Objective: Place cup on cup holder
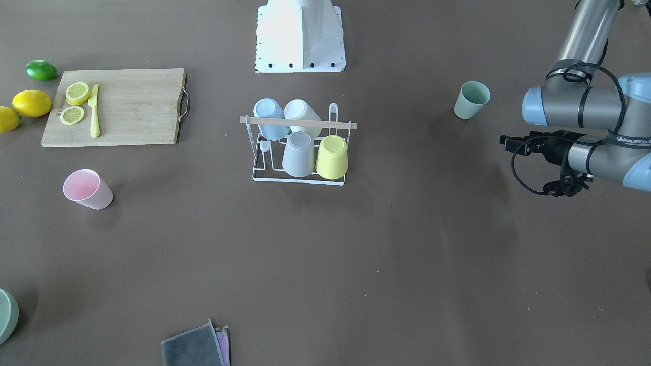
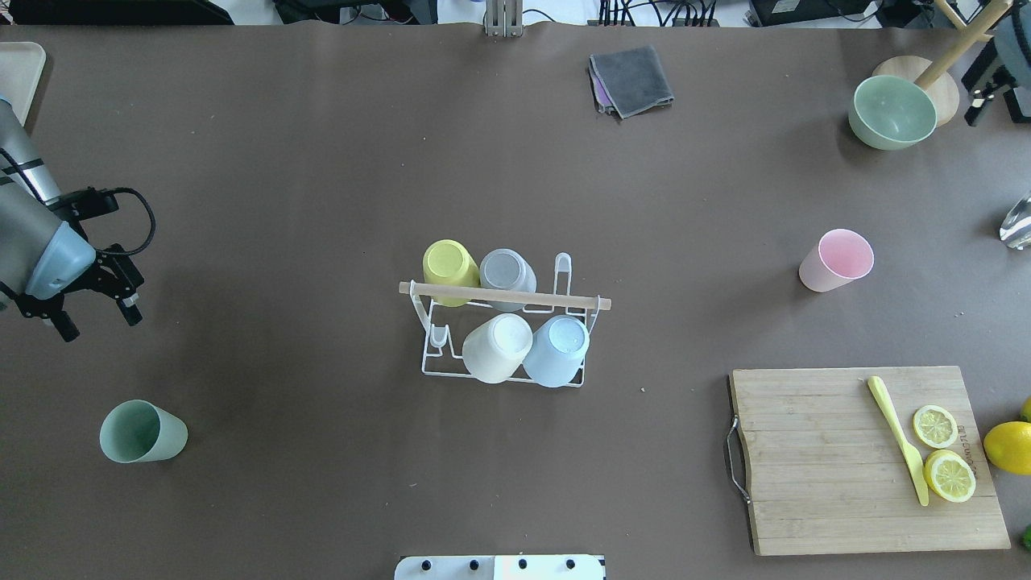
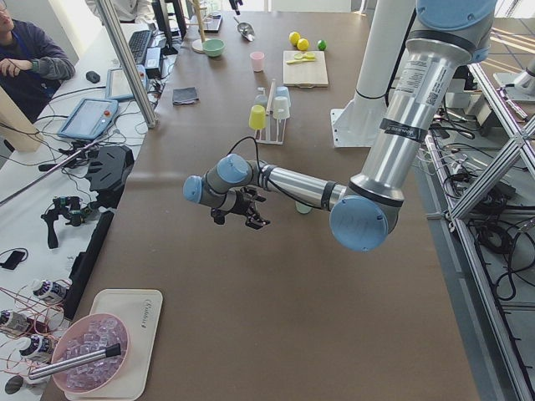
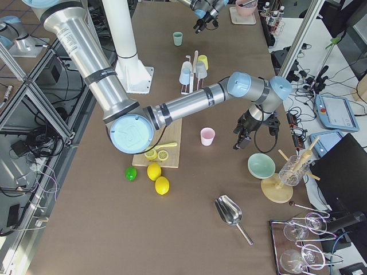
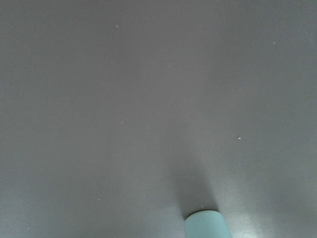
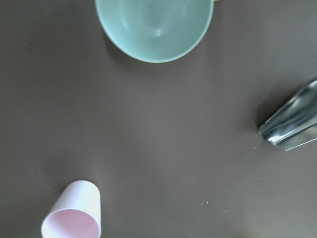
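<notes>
The cup holder [image 2: 506,297], a white wire rack with a wooden rod, stands mid-table and also shows in the front view [image 1: 298,122]. Several cups hang upside down on it: yellow, grey, white and light blue. A green cup [image 2: 143,432] stands at the near left; its base shows in the left wrist view [image 5: 208,225]. A pink cup [image 2: 836,260] stands to the right and shows in the right wrist view [image 6: 74,213]. My left gripper [image 2: 97,322] is open and empty, above the table behind the green cup. My right gripper [image 2: 970,101] hovers at the far right, fingers apart, empty.
A wooden cutting board [image 2: 805,459] with lemon slices and a yellow knife lies near right, whole lemons beside it. A green bowl [image 2: 892,111], a wooden stand [image 2: 938,80] and a metal scoop [image 2: 1016,221] sit far right. A grey cloth [image 2: 632,79] lies at the far edge.
</notes>
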Available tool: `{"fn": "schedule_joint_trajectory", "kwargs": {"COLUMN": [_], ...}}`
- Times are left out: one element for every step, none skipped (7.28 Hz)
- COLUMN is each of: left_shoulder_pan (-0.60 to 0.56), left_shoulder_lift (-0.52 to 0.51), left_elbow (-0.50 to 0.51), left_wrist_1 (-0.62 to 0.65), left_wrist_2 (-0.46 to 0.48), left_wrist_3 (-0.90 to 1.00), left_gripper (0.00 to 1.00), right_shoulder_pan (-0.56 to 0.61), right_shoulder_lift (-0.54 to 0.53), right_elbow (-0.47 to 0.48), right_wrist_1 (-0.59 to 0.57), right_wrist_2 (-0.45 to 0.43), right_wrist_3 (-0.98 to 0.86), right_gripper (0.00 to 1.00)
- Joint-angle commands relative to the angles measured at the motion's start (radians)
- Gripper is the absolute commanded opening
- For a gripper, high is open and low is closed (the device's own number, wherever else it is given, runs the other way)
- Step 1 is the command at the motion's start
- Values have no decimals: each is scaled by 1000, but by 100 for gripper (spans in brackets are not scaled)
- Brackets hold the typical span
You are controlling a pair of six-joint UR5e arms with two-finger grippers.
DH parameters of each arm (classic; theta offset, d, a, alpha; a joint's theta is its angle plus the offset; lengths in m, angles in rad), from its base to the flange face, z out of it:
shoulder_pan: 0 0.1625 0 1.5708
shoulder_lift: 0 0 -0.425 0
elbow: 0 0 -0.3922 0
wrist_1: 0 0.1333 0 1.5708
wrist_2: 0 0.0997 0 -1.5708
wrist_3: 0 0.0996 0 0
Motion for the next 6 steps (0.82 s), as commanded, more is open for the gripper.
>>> {"fn": "schedule_joint_trajectory", "kwargs": {"left_shoulder_pan": [63, 77, 91, 103, 112, 117], "left_shoulder_lift": [-1, -1, -1, -1, -1, -9], "left_elbow": [-5, -11, -9, -6, -8, 0], "left_wrist_1": [68, 96, 108, 115, 138, 141], "left_wrist_2": [-40, -43, -52, -57, -60, -66], "left_wrist_3": [34, 36, 36, 39, 39, 39], "left_gripper": [97, 97, 97, 97, 97, 97], "right_shoulder_pan": [-103, -135, -163, -180, -212, -228], "right_shoulder_lift": [128, 128, 118, 117, 117, 114], "right_elbow": [-119, -133, -162, -203, -223, -229], "right_wrist_1": [-68, -77, -79, -79, -74, -56], "right_wrist_2": [9, 15, 20, 21, 18, 17], "right_wrist_3": [7, -1, -59, -175, -281, -341], "right_gripper": [96, 96, 96, 96, 96, 96]}}
